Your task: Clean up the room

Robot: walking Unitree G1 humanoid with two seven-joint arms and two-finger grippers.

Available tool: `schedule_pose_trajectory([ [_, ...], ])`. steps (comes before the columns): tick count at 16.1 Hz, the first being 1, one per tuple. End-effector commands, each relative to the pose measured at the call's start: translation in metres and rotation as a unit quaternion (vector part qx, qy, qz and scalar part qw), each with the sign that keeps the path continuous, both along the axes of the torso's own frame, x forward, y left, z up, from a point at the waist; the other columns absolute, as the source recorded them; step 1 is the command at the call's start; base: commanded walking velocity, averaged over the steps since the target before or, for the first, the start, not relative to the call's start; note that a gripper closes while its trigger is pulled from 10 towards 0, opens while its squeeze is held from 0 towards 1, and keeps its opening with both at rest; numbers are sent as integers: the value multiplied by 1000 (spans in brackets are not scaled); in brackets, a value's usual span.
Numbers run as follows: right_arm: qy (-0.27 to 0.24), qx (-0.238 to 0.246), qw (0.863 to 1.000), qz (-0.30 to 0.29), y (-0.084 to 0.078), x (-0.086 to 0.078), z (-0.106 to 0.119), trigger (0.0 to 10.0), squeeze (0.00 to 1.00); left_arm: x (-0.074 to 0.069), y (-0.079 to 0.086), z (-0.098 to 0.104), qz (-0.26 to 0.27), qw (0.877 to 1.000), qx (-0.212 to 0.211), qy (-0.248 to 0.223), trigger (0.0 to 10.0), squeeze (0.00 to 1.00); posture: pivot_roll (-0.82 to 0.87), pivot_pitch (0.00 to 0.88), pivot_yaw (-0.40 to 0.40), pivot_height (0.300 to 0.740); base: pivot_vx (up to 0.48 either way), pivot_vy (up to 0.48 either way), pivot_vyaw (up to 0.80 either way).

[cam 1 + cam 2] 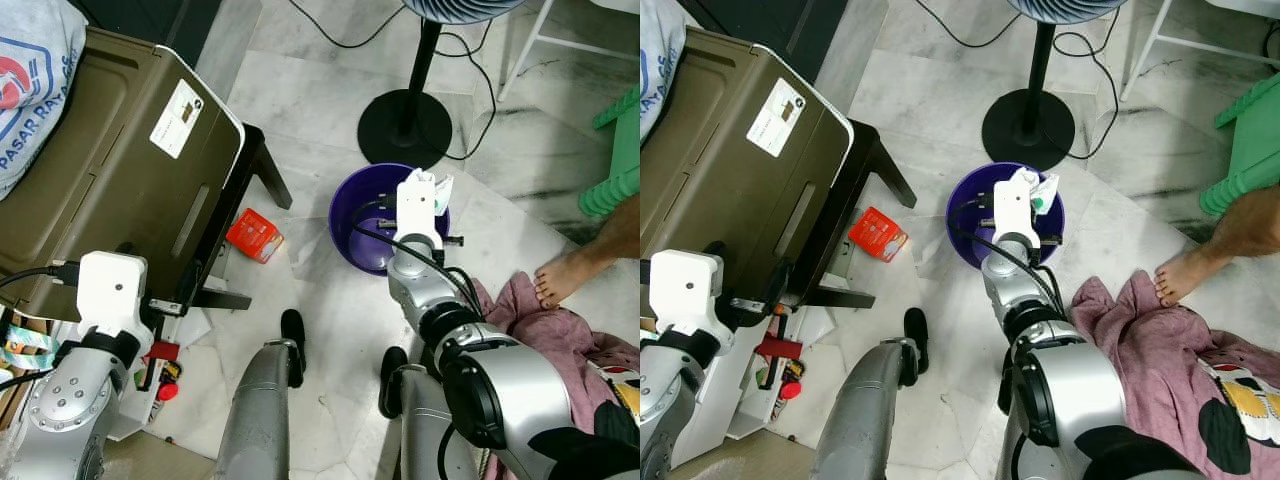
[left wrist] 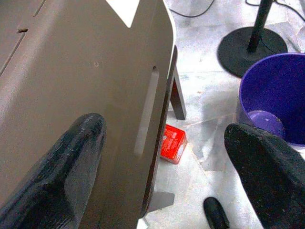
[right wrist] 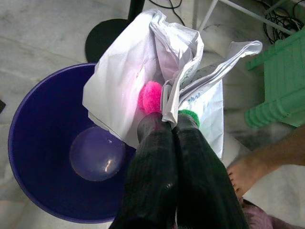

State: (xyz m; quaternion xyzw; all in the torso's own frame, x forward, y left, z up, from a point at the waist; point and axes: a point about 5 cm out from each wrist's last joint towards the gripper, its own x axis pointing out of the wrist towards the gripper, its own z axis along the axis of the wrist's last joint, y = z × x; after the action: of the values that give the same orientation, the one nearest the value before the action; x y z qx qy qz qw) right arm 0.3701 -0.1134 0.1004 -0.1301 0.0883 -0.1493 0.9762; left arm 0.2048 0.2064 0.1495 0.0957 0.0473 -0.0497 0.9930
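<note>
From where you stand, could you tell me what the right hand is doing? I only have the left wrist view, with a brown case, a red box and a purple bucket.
Observer: The right hand is shut on a crumpled white paper, held over the purple bucket.
Operator: Thank you. Is the paper alone in the grip?
Observer: No, a pink pompom and something green sit at the fingertips too.
Operator: Is anyone close by?
Observer: Yes, a person's bare foot stands on the floor to the robot's right, beside a pink cloth.
</note>
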Motion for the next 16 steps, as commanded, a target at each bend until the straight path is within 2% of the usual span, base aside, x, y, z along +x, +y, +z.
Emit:
schedule_pose_trajectory([
  [1, 18, 8, 1000, 9, 8, -5, -8, 10000, 0, -5, 7, -8, 12, 1000, 3, 27, 10000, 0, 351, 506, 159, 740, 0, 0, 0],
  [4, 10, 13, 1000, 19, 15, -2, -2, 10000, 0, -6, 7, -9, 11, 1000, 4, 28, 10000, 0, 354, 510, 160, 740, 0, 0, 0],
  [5, 10, 14, 1000, 20, 15, -2, -2, 10000, 725, -6, 7, -9, 11, 1000, 4, 28, 10000, 0, 355, 511, 159, 740, 0, 0, 0],
  [6, 10, 17, 1000, 20, 15, -2, -3, 10000, 1000, -6, 7, -9, 11, 1000, 4, 29, 10000, 0, 355, 513, 159, 740, 0, 0, 0],
  [13, 13, 13, 1000, 14, 10, -3, -6, 10000, 1000, -3, 4, -10, 8, 1000, 2, 29, 10000, 0, 346, 507, 156, 740, 0, 0, 0],
  [16, 1, 27, 999, 17, 7, 0, -1, 10000, 1000, 6, -3, -10, 6, 1000, -10, 17, 10000, 0, 300, 467, 136, 740, 0, 0, 0],
])
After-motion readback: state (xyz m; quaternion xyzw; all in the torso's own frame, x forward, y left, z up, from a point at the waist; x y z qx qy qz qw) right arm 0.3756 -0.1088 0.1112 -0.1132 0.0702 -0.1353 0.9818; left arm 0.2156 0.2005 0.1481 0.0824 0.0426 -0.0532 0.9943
